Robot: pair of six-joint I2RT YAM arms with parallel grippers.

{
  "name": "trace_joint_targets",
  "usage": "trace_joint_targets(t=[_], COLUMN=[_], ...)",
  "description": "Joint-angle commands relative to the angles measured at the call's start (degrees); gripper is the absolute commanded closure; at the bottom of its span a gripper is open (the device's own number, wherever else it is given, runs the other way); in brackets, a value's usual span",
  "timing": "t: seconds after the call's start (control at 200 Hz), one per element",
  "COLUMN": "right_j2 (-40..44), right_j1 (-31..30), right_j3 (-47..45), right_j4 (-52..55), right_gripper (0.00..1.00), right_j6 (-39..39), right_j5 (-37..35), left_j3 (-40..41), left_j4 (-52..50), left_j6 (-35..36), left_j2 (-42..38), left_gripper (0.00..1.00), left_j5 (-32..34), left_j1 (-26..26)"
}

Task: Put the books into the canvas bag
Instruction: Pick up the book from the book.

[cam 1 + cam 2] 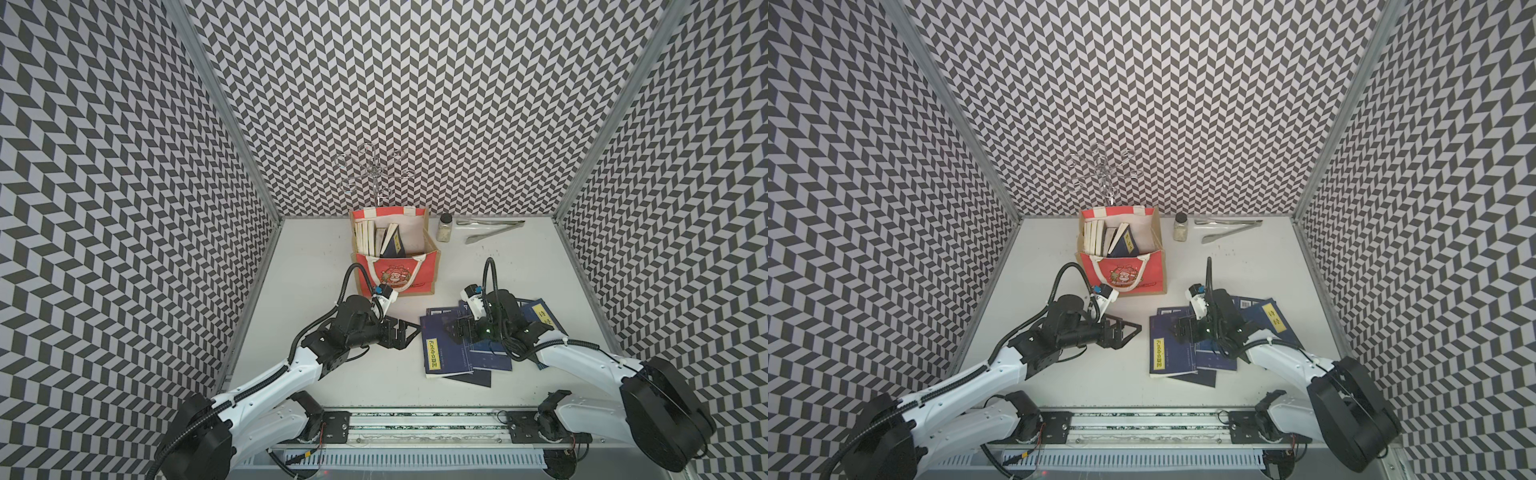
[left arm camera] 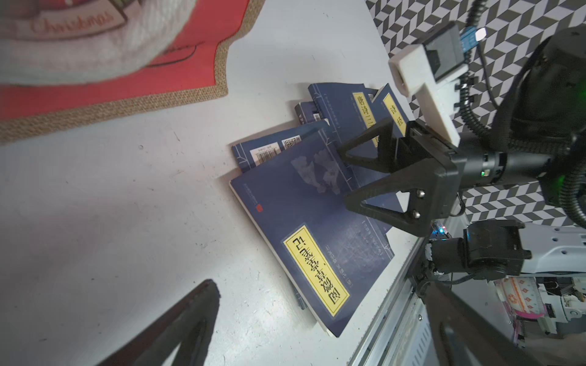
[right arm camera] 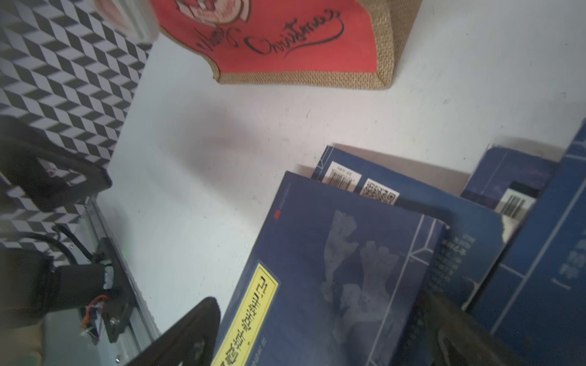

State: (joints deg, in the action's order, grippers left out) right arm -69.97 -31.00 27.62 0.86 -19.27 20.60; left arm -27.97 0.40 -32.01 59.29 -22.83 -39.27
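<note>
The canvas bag stands open at the back of the table, red front with a cartoon print, and several books stand upright inside it. More navy books with yellow labels lie overlapped on the table at centre right. My right gripper hangs open just over the top navy book, its fingers spread across the cover. My left gripper is open and empty, raised over bare table between bag and books. The bag's red panel shows in both wrist views.
A small jar and metal tongs lie at the back right. A wire rack stands behind the bag. The mounting rail runs along the table's front edge, close to the books.
</note>
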Motion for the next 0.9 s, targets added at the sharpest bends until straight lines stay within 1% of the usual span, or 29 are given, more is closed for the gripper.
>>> trace_joint_targets(t=[0.0,0.245,0.451,0.666,0.771,0.891], right_j2=[1.6,0.9,1.0,-0.5,-1.1,-2.2], right_j1=[-0.8,-1.7,-2.6,-2.8,-3.0,-3.4], right_j3=[-2.2,-4.2,-4.7,-4.1,-3.7,-2.8], right_j4=[0.1,0.1,-0.2,-0.2,-0.2,1.0], right_gripper=[0.01,0.01,0.0,0.0,0.0,0.01], right_j6=[-3.1,-3.8,-3.4,-2.9,-2.4,-1.9], right_j5=[-1.7,-1.6,-1.9,-2.1,-2.4,-4.2], left_j3=[2.0,4.1,4.5,4.6,4.8,4.7], left_j4=[8.2,16.8,22.3,25.1,26.6,27.8], left_j6=[-2.5,-4.2,-4.6,-5.0,-5.3,-5.8], left_j2=[2.7,13.7,20.7,26.1,27.5,28.7], left_gripper=[0.0,0.0,0.0,0.0,0.0,0.0], left_j5=[-1.4,-4.4,-6.9,-7.4,-7.8,-8.3], left_j1=[-0.4,-0.8,-2.0,-2.5,-2.6,-2.7])
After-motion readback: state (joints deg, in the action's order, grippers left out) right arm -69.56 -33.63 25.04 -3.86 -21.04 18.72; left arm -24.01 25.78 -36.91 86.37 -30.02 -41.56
